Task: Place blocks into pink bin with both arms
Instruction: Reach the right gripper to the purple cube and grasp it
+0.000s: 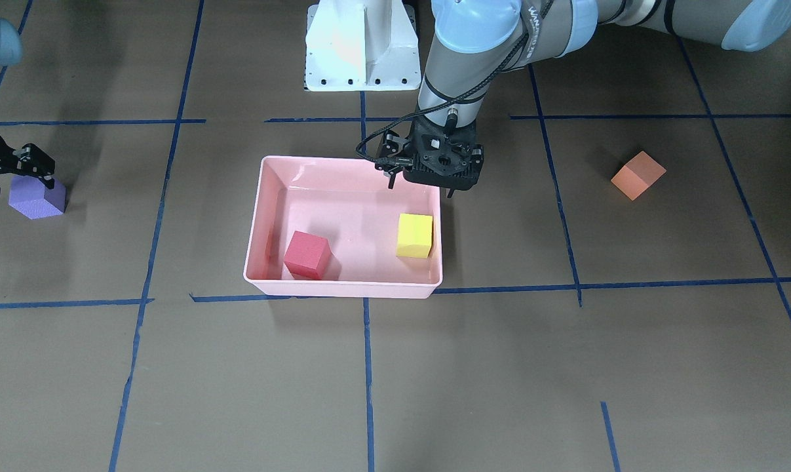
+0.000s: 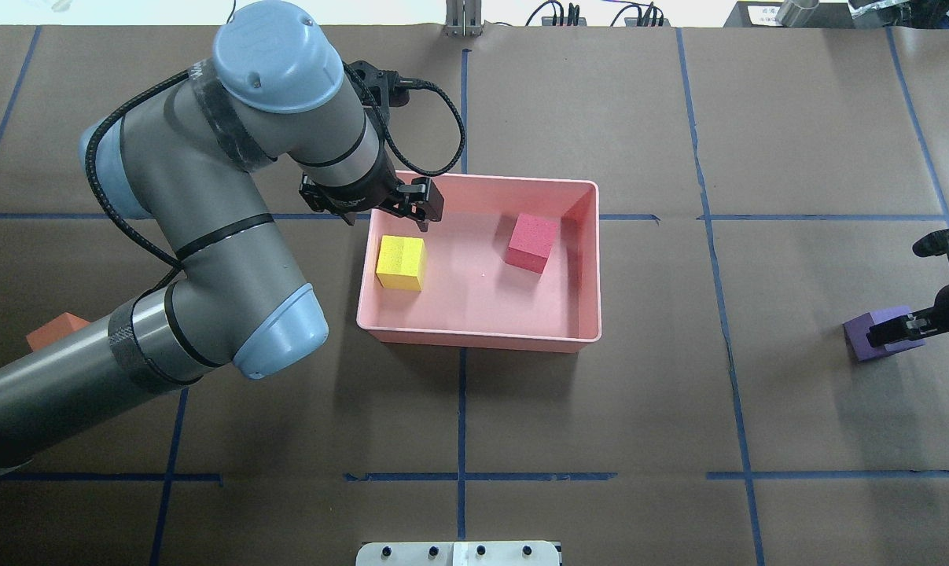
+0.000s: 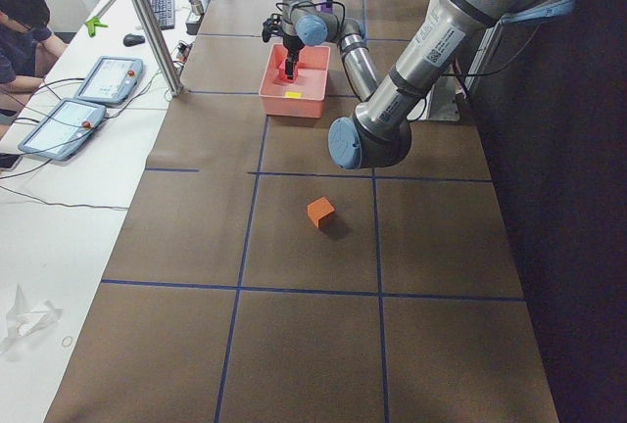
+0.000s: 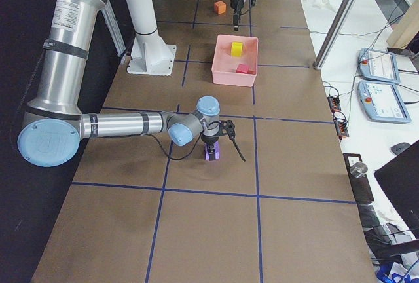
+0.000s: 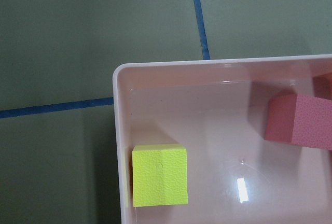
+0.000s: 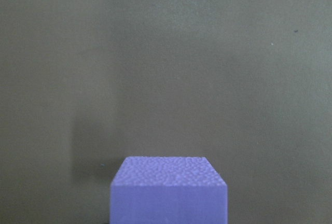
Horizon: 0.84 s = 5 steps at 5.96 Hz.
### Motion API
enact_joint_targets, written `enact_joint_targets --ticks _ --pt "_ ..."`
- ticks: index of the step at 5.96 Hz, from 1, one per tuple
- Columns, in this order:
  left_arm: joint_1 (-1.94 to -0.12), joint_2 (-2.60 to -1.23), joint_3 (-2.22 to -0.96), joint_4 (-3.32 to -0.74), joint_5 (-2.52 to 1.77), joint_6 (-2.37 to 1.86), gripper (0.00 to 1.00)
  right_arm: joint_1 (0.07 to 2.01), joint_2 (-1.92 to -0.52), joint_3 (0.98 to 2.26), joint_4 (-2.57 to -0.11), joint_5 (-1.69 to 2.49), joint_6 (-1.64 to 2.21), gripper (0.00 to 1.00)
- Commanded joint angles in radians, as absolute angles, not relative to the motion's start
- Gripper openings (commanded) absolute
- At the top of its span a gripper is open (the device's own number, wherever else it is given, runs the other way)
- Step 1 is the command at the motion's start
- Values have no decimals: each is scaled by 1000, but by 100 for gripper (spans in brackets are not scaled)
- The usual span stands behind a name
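The pink bin (image 1: 343, 286) sits mid-table and holds the red block (image 1: 307, 254) and the yellow-green block (image 1: 415, 235). My left gripper (image 1: 420, 187) hovers open and empty over the bin's edge beside the yellow-green block (image 5: 159, 175). The orange block (image 1: 637, 174) lies on the table off to my left, partly hidden by my left arm in the overhead view (image 2: 57, 328). My right gripper (image 1: 18, 180) is low over the purple block (image 1: 38, 196), its fingers apart on either side; the block (image 6: 168, 190) still rests on the table.
Blue tape lines grid the brown table. The white pedestal base (image 1: 359, 46) stands behind the bin. Tablets, cables and a seated operator (image 3: 24, 26) are along the far side bench.
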State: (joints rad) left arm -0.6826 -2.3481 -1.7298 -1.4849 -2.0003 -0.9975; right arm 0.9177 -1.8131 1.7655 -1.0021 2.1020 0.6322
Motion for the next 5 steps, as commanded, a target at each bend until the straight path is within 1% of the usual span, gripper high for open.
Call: enact_joint_targets --ticks 1,2,3,4,5 --pt "-683 -2347 -1732 -1485 -2000 -997 100 905 -1771 1724 -1003 2100 637 63" --pt "-683 -2347 -1732 -1485 -2000 -997 100 904 -1763 1709 -1002 2102 635 36" --pt "-683 -2347 -1733 -1485 -2000 -994 100 905 -1761 1742 -1005 2111 637 28" --pt "-683 -2345 -1739 -1485 -2000 -989 100 907 -1759 1805 -1035 2115 643 27" --pt "-683 -2286 -1794 -1483 -2012 -923 100 919 -1712 1910 -1175 2149 682 27"
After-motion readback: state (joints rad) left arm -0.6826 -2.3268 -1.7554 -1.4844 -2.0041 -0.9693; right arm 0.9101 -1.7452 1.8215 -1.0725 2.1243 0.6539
